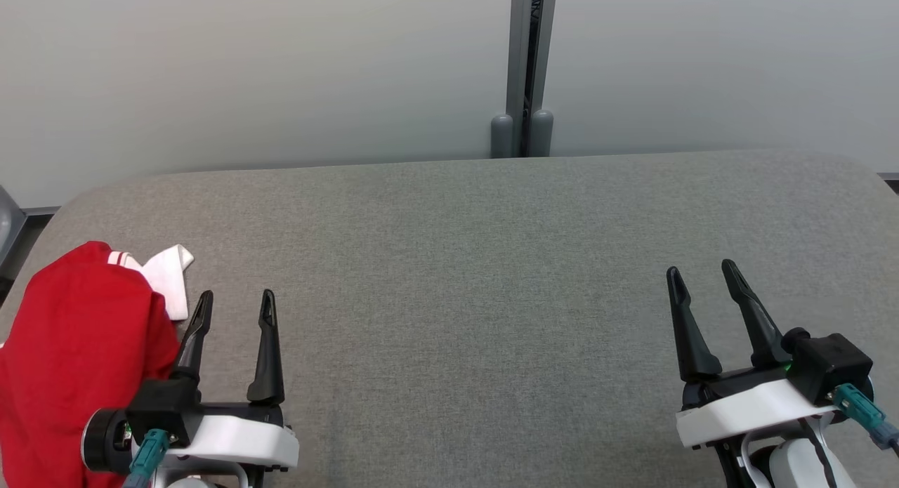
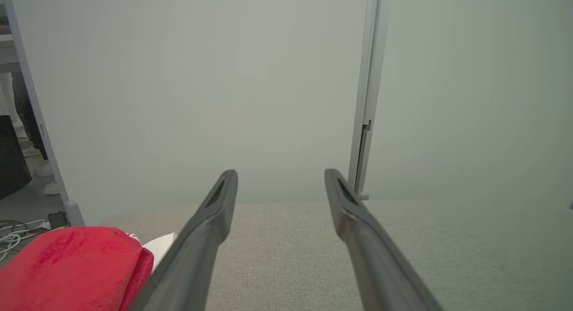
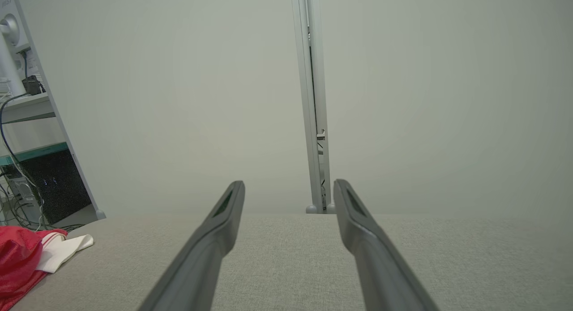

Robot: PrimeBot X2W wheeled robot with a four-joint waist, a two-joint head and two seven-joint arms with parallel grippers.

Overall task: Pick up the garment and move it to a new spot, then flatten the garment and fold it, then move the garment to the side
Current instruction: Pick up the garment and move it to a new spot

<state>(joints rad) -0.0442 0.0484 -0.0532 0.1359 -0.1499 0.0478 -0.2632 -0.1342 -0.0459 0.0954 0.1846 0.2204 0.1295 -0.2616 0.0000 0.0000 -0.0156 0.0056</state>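
**Garment bunched at the table's left corner; both claws released, nothing held**

The garment (image 1: 77, 340), red with a white trim (image 1: 168, 274), lay crumpled at the near left corner of the table (image 1: 456, 263). It seemed to lie just inside the edge. Your left claw (image 1: 235, 302) stood just beside it, spread wide and empty. Its outer finger was close to the cloth, but contact could not be told. Your right claw (image 1: 702, 272) was likewise released, well apart across bare table.

Judgement: the pick-up had not begun. To do it well, you needed to turn the left claw toward the heap and pinch a thick fold of red cloth, not the loose trim. The trim would likely slip or drag the rest. Lifting clear before carrying toward the centre would have kept the cloth from catching on the table's weave.

Views compared: the head view gave the garment's outline and both claws together. The left wrist view showed the cloth's soft pile up close, plus cables (image 2: 18, 230) and pale shoes (image 2: 44, 170) on the floor past the table's edge. The right wrist view, from farther off, showed the trim lying flat on the table, with shelving (image 3: 27, 109) behind.
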